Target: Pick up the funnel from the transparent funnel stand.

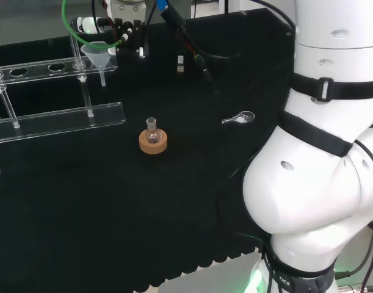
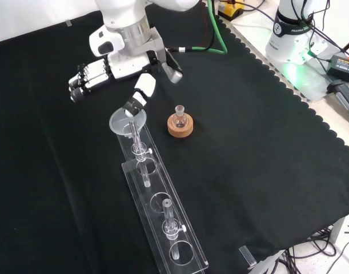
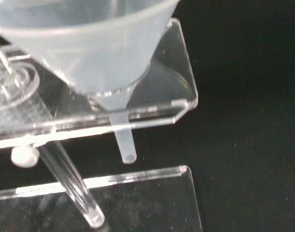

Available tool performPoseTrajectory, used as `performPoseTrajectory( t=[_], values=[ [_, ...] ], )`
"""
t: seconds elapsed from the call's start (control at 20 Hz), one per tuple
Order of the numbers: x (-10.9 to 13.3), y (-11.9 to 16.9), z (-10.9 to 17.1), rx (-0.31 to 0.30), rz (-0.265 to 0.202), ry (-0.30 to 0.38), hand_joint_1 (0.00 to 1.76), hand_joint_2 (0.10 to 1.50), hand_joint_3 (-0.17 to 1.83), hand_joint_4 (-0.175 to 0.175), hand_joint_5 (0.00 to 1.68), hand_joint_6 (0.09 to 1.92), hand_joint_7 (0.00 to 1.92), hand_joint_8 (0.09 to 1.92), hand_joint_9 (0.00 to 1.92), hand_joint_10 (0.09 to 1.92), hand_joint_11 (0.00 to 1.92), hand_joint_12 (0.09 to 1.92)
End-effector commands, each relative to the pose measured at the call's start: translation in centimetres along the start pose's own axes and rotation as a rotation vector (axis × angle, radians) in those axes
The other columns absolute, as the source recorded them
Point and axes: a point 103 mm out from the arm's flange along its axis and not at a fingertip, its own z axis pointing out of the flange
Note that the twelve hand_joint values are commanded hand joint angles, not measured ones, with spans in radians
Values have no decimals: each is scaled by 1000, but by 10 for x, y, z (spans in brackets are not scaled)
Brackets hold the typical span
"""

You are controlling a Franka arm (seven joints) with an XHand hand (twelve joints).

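**Funnel seated at the end hole of the stand, hand at its rim**

Head view: the funnel (image 1: 98, 55) sat in the end hole of the transparent funnel stand (image 1: 58, 116), near the bench's far edge.

Front view: the hand (image 2: 114, 68) reached the funnel's rim, thumb (image 2: 139, 94) touching it, the other fingers straight and apart.

Wrist view: the translucent cone looked light, thin and slippery; the rim seemed the best hold.

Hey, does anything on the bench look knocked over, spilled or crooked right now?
Nothing stands out. The funnel sits upright in the end hole of the stand, the small flask stands upright in its cork ring, and the cloth shows no spill.
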Motion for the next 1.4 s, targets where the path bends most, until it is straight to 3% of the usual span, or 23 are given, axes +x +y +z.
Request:
performPoseTrajectory(
  t=[0.05, 0.45, 0.7, 0.9, 1.4],
  values=[
    [5, -7, 10, 48, -21, -42, 0, 735, 232, 122, 0, 87, 0, 87, 0, 87, 0, 275],
    [-23, -17, 2, 56, -16, -22, 0, 748, 223, 120, 0, 87, 0, 87, 0, 87, 0, 231],
    [-8, -32, 6, 53, -92, -47, 0, 751, 222, 119, 0, 87, 0, 87, 0, 87, 0, 223],
    [7, -36, 14, 77, -126, -54, 0, 755, 222, 118, 0, 87, 0, 87, 0, 87, 0, 219],
    [18, -22, 41, 94, -138, -76, 0, 758, 220, 113, 0, 87, 0, 87, 0, 87, 0, 210]
  ],
)
